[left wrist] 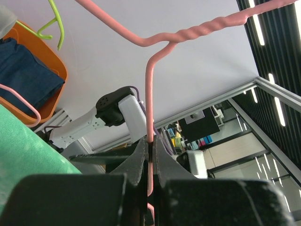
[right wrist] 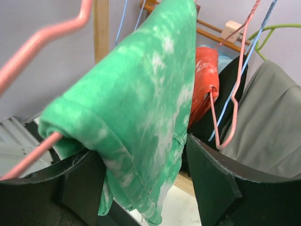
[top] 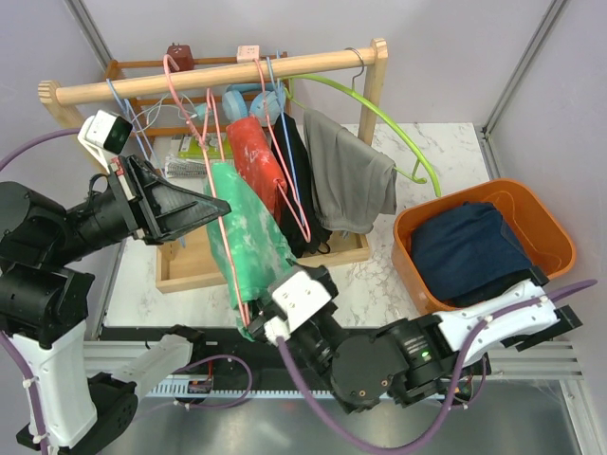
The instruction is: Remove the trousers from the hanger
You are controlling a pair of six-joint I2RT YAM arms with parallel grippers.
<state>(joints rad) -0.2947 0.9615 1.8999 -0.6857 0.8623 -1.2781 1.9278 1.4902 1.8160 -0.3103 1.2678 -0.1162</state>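
Navy trousers (top: pixel 465 248) in orange tub (top: pixel 556 226)

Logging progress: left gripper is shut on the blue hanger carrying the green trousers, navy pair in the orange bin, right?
Not blue: the left wrist view shows the left gripper shut on a pink hanger. It carries the green trousers, and the navy pair is in the orange bin.

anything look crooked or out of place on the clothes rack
The pink wire hanger carrying the mint-green mottled trousers is steeply tilted instead of hanging level, its side wire pinched in the left gripper. The right gripper sits open around the trousers. The lime-green hanger carrying the grey trousers also sticks out askew toward the orange tub.
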